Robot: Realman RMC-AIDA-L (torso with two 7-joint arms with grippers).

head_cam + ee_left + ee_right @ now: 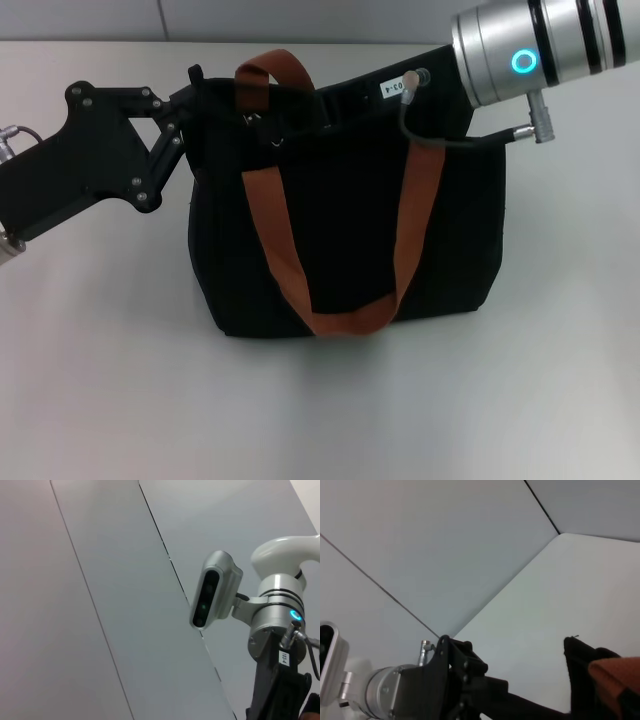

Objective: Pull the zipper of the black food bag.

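Observation:
The black food bag (340, 230) stands upright mid-table, its orange-brown straps (275, 240) draped over the front. My left gripper (192, 105) reaches in from the left and is shut on the bag's top left corner. My right gripper (345, 100) comes from the upper right and lies along the bag's top edge, black against black. A small silvery piece that looks like the zipper (262, 122) shows on the top edge under the strap loop, between the two grippers. In the right wrist view the bag's corner (580, 662) and a strap (615, 672) show, with the left gripper's body (465, 680) beside them.
The bag rests on a pale table (100, 380) with open surface in front and on both sides. A grey panelled wall (125, 580) stands behind. The right arm's wrist camera (212, 592) and silver wrist (540, 50) hang above the bag's right end.

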